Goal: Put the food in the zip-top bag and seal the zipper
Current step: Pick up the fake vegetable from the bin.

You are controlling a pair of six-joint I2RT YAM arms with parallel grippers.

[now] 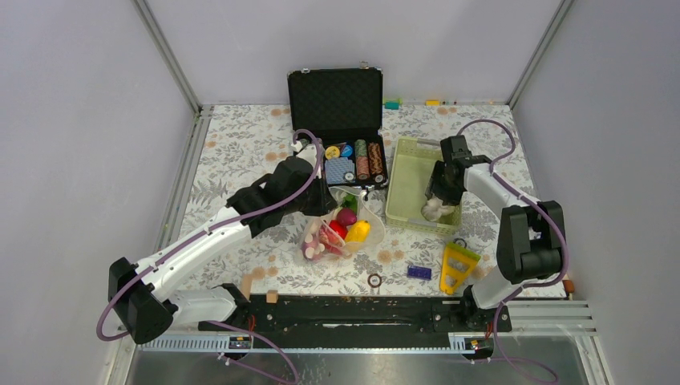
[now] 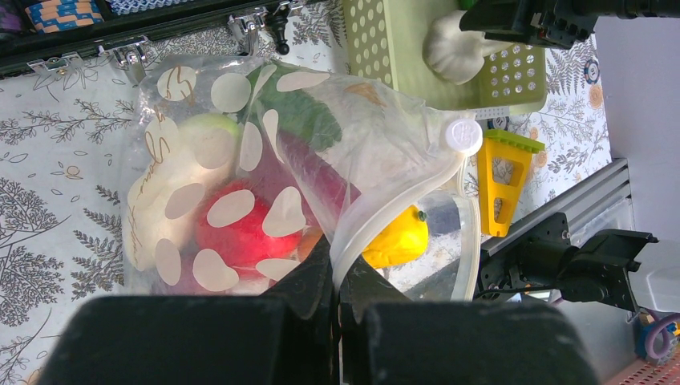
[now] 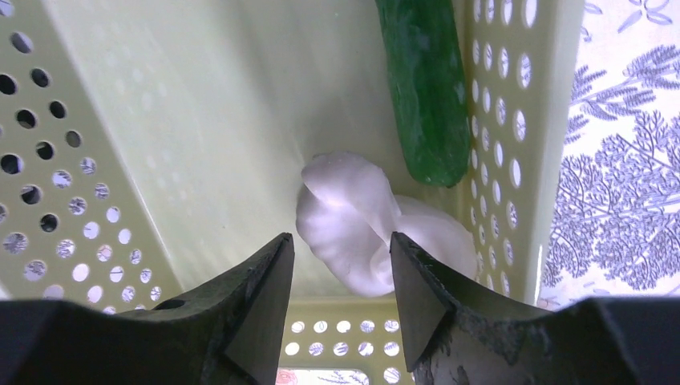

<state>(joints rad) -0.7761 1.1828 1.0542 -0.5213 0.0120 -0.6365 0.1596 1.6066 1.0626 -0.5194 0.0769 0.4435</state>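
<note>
Left wrist view: the zip-top bag (image 2: 265, 152) lies on the floral table (image 1: 232, 152), just in front of the open black case (image 1: 335, 96) and left of the pale green basket (image 1: 401, 188). Food inside shows through the clear, spotted film: a red round piece (image 2: 240, 233), a green leafy piece (image 2: 301, 116) and a purple piece (image 1: 346, 216). A yellow piece (image 2: 397, 241) sits at the mouth. The zipper (image 2: 398, 202) runs as a pale strip along the mouth edge, which stands unsealed.

Left claw (image 2: 335, 277): fingers pressed together, pinching the bag at its mouth edge.

Right claw (image 3: 341, 245): positioned in the near right corner of the basket. Its fingers stand apart, one on each side of a white piece (image 3: 353, 216) resting on the basket floor. Whether they press on it cannot be told. A dark green long piece (image 3: 425, 88) lies beside the white piece, along the basket wall.

Farther out, striped chips (image 1: 365, 160) fill the case tray. A yellow-and-green wedge (image 1: 457, 266) and a small blue block (image 1: 418, 272) lie near the right arm's base.
</note>
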